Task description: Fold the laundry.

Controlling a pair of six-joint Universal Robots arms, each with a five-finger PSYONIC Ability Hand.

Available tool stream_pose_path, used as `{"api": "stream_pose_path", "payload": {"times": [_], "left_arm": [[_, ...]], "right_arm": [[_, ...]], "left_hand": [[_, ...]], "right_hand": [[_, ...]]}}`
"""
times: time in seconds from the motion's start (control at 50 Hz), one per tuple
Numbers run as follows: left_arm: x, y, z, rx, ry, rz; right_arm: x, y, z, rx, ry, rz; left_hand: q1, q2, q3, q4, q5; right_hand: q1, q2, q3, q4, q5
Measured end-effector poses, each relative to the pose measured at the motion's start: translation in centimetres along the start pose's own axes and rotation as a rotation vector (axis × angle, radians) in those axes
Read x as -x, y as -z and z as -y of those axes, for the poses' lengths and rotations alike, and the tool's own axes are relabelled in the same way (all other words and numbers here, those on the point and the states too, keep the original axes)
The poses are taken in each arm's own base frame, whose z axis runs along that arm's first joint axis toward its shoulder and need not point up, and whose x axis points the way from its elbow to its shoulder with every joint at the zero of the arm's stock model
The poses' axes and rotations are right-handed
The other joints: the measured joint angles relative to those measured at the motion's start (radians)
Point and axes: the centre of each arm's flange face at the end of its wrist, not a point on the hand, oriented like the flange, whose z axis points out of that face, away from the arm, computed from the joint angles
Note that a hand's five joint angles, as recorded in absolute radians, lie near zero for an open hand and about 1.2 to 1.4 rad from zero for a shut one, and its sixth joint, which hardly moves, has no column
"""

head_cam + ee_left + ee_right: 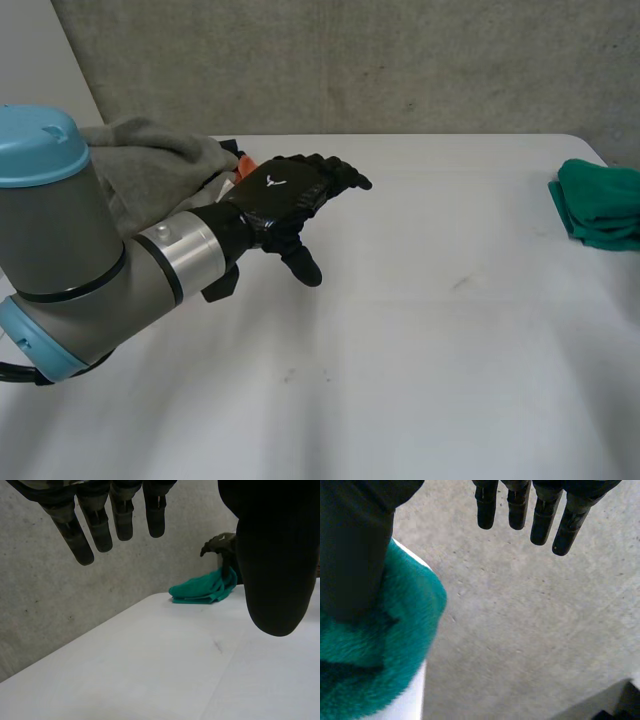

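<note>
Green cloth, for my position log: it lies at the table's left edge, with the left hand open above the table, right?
No: the head view shows the green cloth at the table's right edge. The left hand is open above the table.

left arm (62,240): grey joints, light-blue caps, silver wrist ring | left hand (282,196): black, white mark

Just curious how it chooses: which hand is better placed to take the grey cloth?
Probably the left hand: open, close beside the grey cloth. The right hand hangs over the green cloth, far off.
</note>
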Motion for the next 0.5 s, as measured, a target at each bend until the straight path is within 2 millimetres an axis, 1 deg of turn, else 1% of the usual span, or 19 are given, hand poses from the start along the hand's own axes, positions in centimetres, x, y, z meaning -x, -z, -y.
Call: {"api": "stream_pose_path", "payload": {"times": [0.06, 0.08, 0.1, 0.14, 0.16, 0.18, 0.2, 0.22, 0.24, 0.26, 0.28, 0.3, 0.32, 0.34, 0.4, 0.42, 0.46, 0.48, 0.5], "left_arm": [[0.0, 0.0, 0.1, -0.002, -0.001, 0.001], [0.1, 0.1, 0.2, -0.005, -0.003, 0.003], [0.1, 0.1, 0.2, -0.006, -0.003, 0.003], [0.2, 0.1, 0.5, -0.013, -0.007, 0.007], [0.2, 0.1, 0.6, -0.015, -0.008, 0.008], [0.3, 0.2, 0.8, -0.022, -0.012, 0.016], [0.3, 0.2, 0.8, -0.022, -0.012, 0.016], [0.5, 0.2, 1.1, -0.029, -0.016, 0.025], [1.0, 0.3, 1.6, -0.044, -0.024, 0.054], [1.5, 0.4, 2.0, -0.054, -0.029, 0.078], [1.9, 0.4, 2.3, -0.061, -0.032, 0.100], [2.4, 0.5, 2.6, -0.070, -0.037, 0.130], [3.2, 0.6, 3.0, -0.082, -0.043, 0.169], [3.8, 0.7, 3.3, -0.091, -0.047, 0.203], [7.1, 1.0, 4.4, -0.126, -0.071, 0.354], [7.9, 1.1, 4.5, -0.131, -0.077, 0.386], [10.1, 1.2, 4.4, -0.135, -0.098, 0.467], [12.0, 1.2, 4.0, -0.124, -0.120, 0.526], [12.6, 1.2, 3.8, -0.119, -0.126, 0.541]], "right_arm": [[-0.6, 0.9, 0.8, 0.012, 0.053, -0.004], [-1.0, 1.5, 1.5, 0.015, 0.099, -0.005], [-1.1, 1.6, 1.7, 0.015, 0.109, -0.005], [-1.8, 2.5, 3.0, 0.011, 0.201, -0.008], [-2.0, 2.7, 3.3, 0.009, 0.225, -0.010], [-2.5, 3.2, 4.5, -0.004, 0.295, -0.019], [-2.5, 3.2, 4.5, -0.004, 0.295, -0.019], [-2.8, 3.5, 5.3, -0.015, 0.339, -0.028], [-3.6, 4.0, 7.1, -0.045, 0.418, -0.054], [-3.9, 4.2, 7.7, -0.059, 0.440, -0.066], [-4.3, 4.5, 8.9, -0.083, 0.469, -0.086], [-4.4, 4.6, 9.1, -0.090, 0.475, -0.091], [-4.6, 5.0, 10.7, -0.132, 0.489, -0.113], [-4.6, 5.3, 11.4, -0.156, 0.489, -0.123], [-3.5, 7.2, 15.0, -0.280, 0.425, -0.123], [-3.2, 7.6, 15.5, -0.302, 0.409, -0.118], [-2.1, 9.4, 17.4, -0.383, 0.343, -0.080], [-1.0, 11.4, 18.9, -0.454, 0.284, -0.026], [-0.8, 11.8, 19.2, -0.469, 0.271, -0.012]], "left_hand": [[0.000, 0.000, 0.000, 0.000, 0.000], [0.000, 0.000, 0.000, 0.000, 0.000], [0.000, 0.000, 0.000, 0.000, 0.000], [0.000, 0.000, 0.000, 0.000, 0.000], [0.000, 0.000, 0.000, 0.000, 0.000], [0.000, 0.000, 0.000, 0.000, 0.000], [0.000, 0.000, 0.000, 0.000, 0.000], [0.000, 0.000, 0.000, 0.000, 0.000], [0.000, 0.000, 0.000, 0.000, 0.000], [0.000, 0.000, 0.000, 0.000, 0.000], [0.000, 0.000, 0.000, 0.000, 0.000], [0.000, 0.000, 0.000, 0.000, 0.000], [0.000, 0.000, 0.000, 0.000, 0.000], [0.000, 0.000, 0.000, 0.000, 0.000], [0.000, 0.000, 0.000, 0.000, 0.000], [0.000, 0.000, 0.000, 0.000, 0.000], [0.000, 0.000, 0.000, 0.000, 0.000], [0.000, 0.000, 0.000, 0.000, 0.000], [0.000, 0.000, 0.000, 0.000, 0.000]], "right_hand": [[0.000, 0.000, 0.000, 0.000, 0.000], [0.000, 0.000, 0.000, 0.000, 0.000], [0.000, 0.000, 0.000, 0.000, 0.000], [0.000, 0.000, 0.000, 0.000, 0.000], [0.000, 0.000, 0.000, 0.000, 0.000], [0.000, 0.000, 0.000, 0.000, 0.000], [0.000, 0.000, 0.000, 0.000, 0.000], [0.000, 0.000, 0.000, 0.000, 0.000], [0.000, 0.000, 0.000, 0.000, 0.000], [0.000, 0.000, 0.000, 0.000, 0.000], [0.000, 0.000, 0.000, 0.000, 0.000], [0.000, 0.000, 0.000, 0.000, 0.000], [0.000, 0.000, 0.000, 0.000, 0.000], [0.000, 0.000, 0.000, 0.000, 0.000], [0.000, 0.000, 0.000, 0.000, 0.000], [0.000, 0.000, 0.000, 0.000, 0.000], [0.000, 0.000, 0.000, 0.000, 0.000], [0.000, 0.000, 0.000, 0.000, 0.000], [0.000, 0.000, 0.000, 0.000, 0.000]]}}
